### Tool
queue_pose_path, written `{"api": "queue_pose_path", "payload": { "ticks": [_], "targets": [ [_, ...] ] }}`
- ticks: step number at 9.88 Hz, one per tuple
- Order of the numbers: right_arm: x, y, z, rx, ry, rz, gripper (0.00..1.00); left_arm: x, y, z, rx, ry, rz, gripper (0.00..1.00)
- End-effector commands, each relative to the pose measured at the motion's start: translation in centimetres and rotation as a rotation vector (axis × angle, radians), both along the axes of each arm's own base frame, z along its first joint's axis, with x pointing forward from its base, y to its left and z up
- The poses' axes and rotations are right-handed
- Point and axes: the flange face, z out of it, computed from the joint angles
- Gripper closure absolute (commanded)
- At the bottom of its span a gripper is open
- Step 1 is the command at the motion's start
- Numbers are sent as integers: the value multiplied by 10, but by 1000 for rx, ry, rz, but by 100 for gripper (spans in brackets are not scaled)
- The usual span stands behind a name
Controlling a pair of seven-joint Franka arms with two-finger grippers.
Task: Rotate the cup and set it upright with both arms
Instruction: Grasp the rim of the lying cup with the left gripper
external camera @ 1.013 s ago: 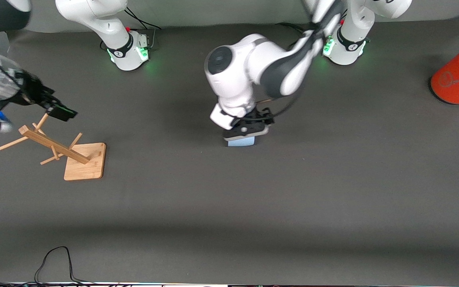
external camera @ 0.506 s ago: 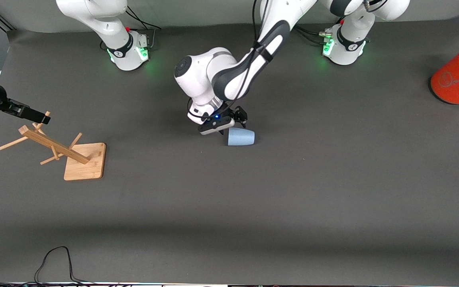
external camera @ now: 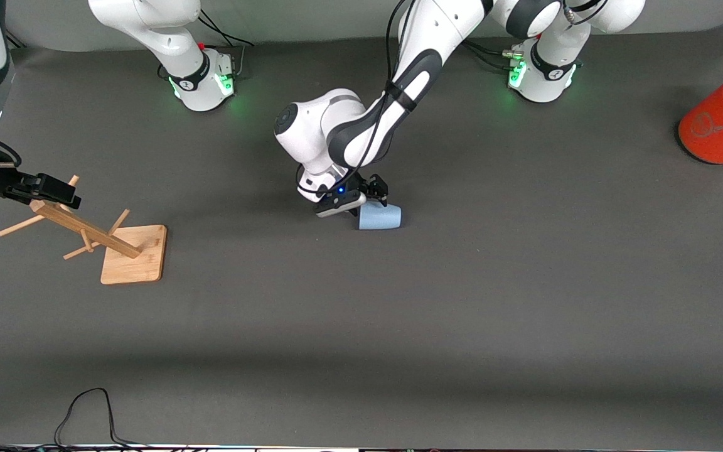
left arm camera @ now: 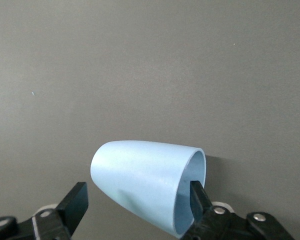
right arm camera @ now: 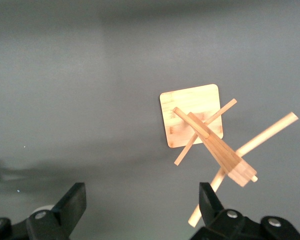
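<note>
The pale-blue cup (external camera: 379, 217) lies on its side mid-table, its mouth toward the right arm's end of the table. My left gripper (external camera: 369, 196) is low at the cup and open. In the left wrist view the cup (left arm camera: 140, 187) lies between the spread fingers of the left gripper (left arm camera: 137, 201); one fingertip (left arm camera: 197, 196) is at the mouth rim, the other (left arm camera: 77, 201) stands clear of the rounded base. My right gripper (external camera: 60, 191) hovers open and empty over the top of the wooden rack (external camera: 85, 229); it also shows in the right wrist view (right arm camera: 142, 201).
The wooden peg rack (right arm camera: 210, 137) stands on a square base (external camera: 134, 254) toward the right arm's end. A large orange can (external camera: 722, 125) with a grey lid stands at the left arm's end. A black cable (external camera: 85, 408) lies near the front edge.
The left arm swung off the cup toward the right arm's end, then brought its open fingers in around the cup. The right gripper drew back over the rack top.
</note>
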Motion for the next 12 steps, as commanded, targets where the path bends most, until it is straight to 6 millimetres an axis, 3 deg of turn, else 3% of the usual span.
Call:
{"api": "queue_pose_path", "payload": {
  "ticks": [1,3,4,7,9,10,12],
  "targets": [
    [-4,0,-5,-13,-26,58,0,6,0,-10,41,-32,4,50],
    [-4,-1,-5,-14,-27,61,0,7,1,-8,43,-31,6,91],
    [-5,-2,-4,-14,-29,61,0,9,-2,0,30,-37,8,100],
    [-3,-2,-2,-14,-44,104,0,34,8,53,8,-43,64,100],
    [-4,-1,2,-15,-47,106,0,54,24,69,-19,-41,104,100],
    [-6,-1,4,-14,-44,106,0,69,40,77,-50,12,125,100],
    [-7,1,12,-14,-59,113,0,101,85,116,-201,139,150,100]
  ]
}}
